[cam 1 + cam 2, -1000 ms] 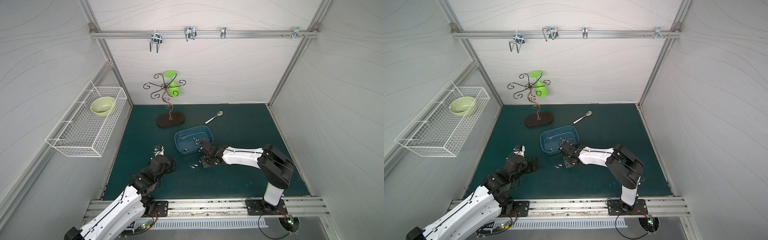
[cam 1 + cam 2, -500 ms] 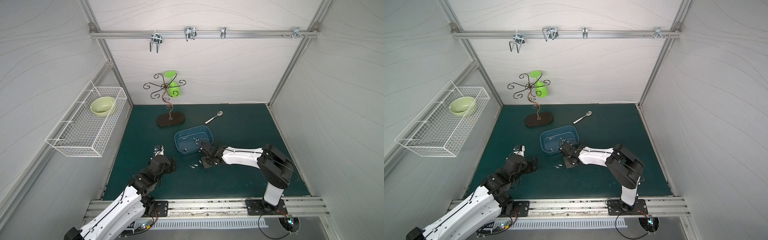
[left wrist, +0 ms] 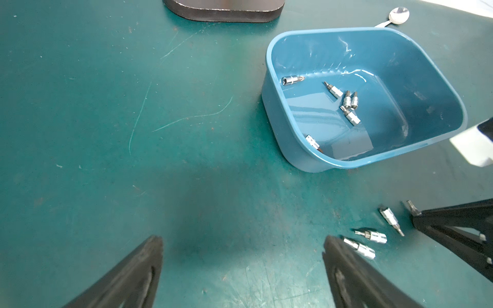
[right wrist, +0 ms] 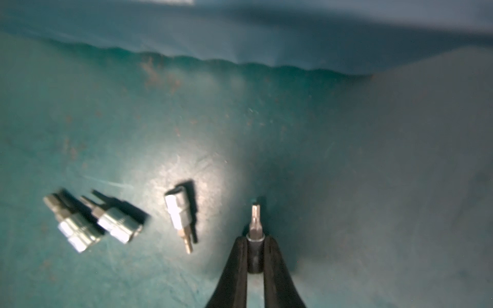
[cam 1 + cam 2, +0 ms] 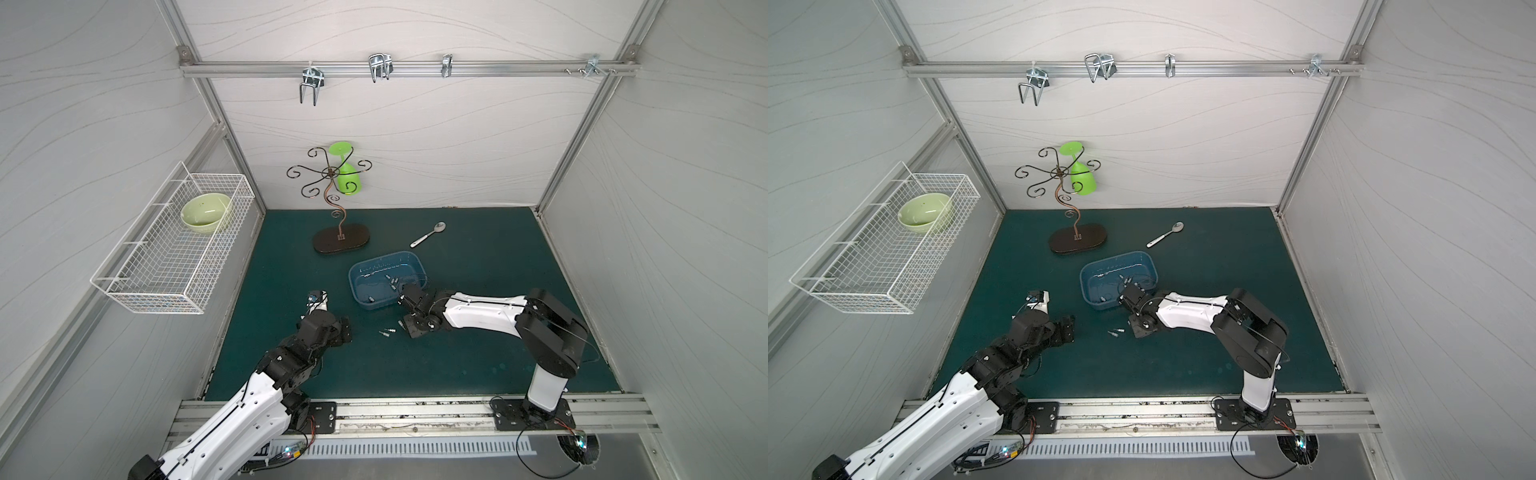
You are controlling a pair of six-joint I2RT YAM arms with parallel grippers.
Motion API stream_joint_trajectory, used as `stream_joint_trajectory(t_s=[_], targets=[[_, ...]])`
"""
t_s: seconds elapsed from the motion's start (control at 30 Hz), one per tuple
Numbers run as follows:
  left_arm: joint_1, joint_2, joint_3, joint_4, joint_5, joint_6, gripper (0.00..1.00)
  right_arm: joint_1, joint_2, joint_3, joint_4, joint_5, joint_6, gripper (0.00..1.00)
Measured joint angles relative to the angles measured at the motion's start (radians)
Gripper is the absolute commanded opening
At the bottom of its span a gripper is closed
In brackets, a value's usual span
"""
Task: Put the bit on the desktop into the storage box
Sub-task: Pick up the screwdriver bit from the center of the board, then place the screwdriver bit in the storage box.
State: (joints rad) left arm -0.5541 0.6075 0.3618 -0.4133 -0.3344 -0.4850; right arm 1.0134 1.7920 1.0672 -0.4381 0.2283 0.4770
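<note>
While nothing has visibly shifted in both top views, the right gripper (image 5: 405,326) sits just beside the storage box (image 5: 353,286). Left wrist: left gripper (image 3: 242,242) gapes empty. Right wrist: jaws pinch a bit (image 4: 255,224) on the desktop (image 4: 373,160).

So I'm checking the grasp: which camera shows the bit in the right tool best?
The right wrist view: the bit sits close up, clamped in the right tool, tip sticking out. The left wrist view shows only its tip beside that tool; in both top views it is too small to judge.
</note>
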Motion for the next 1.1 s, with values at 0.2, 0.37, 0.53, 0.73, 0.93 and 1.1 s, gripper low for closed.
stream_joint_trajectory(t_s=[0.2,0.37,0.53,0.73,0.93,1.1], targets=[[0.0,-0.019,-0.004,-0.001,-0.004,-0.001,0.99,0.0,-0.077,0.0,-0.084,0.0,-0.014,0.09],[0.0,-0.024,-0.005,-0.001,-0.004,-0.001,0.99,-0.021,-0.211,0.005,-0.125,-0.018,-0.035,0.1],[0.0,-0.024,-0.005,-0.001,-0.004,-0.001,0.99,-0.084,-0.275,0.055,-0.131,-0.077,-0.064,0.1],[0.0,-0.025,-0.005,0.0,-0.003,-0.001,0.99,-0.15,-0.247,0.159,-0.101,-0.16,-0.105,0.1],[0.0,-0.018,-0.006,0.0,-0.003,0.0,0.99,-0.198,-0.097,0.283,-0.015,-0.228,-0.137,0.1],[0.0,0.003,-0.006,0.001,-0.003,0.0,0.99,-0.23,0.047,0.35,0.038,-0.257,-0.158,0.1]])
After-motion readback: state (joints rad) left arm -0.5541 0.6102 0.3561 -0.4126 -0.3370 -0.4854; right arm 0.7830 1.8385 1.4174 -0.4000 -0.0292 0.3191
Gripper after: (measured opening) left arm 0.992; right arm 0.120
